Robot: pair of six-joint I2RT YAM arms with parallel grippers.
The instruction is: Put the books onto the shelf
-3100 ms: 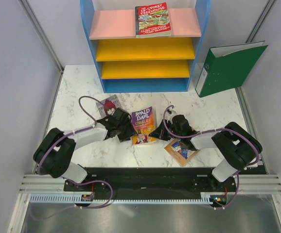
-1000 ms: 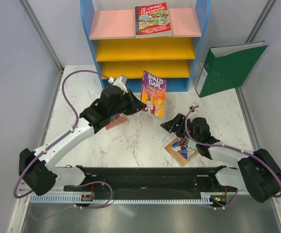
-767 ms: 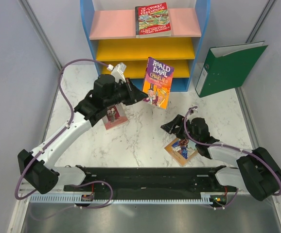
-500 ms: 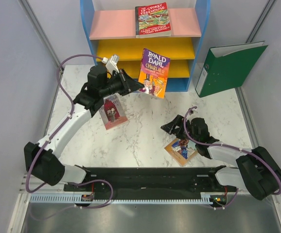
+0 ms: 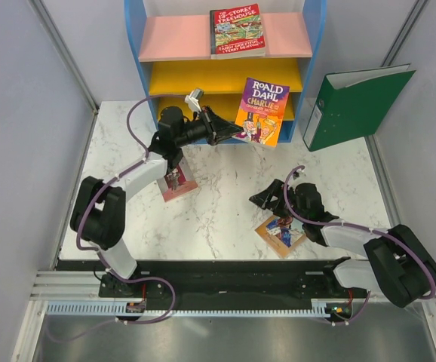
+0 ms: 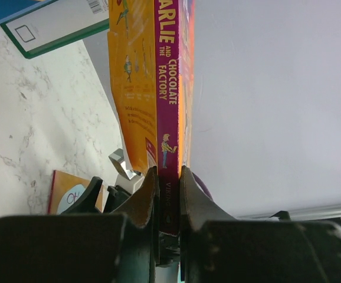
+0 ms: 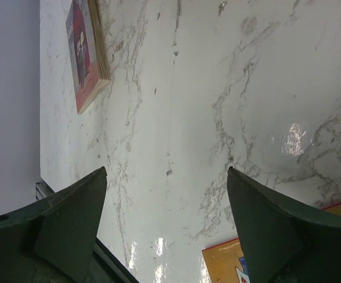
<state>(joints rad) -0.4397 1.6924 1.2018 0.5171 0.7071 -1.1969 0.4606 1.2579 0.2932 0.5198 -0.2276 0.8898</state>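
The Charlie book (image 5: pixel 262 111) hangs upright in front of the shelf (image 5: pixel 225 75), ready to go in. The left gripper (image 6: pixel 167 194) squeezes its spine tight so it won't drop. The right gripper (image 7: pixel 166 177) is wide apart, holding nothing.

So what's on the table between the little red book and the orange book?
Nothing. The top view shows bare table between the little red book and orange book.

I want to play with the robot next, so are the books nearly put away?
The Treehouse book is on the shelf, on its pink board. The left gripper holds the Charlie book near the shelf. The maroon book and the orange book wait on the table.
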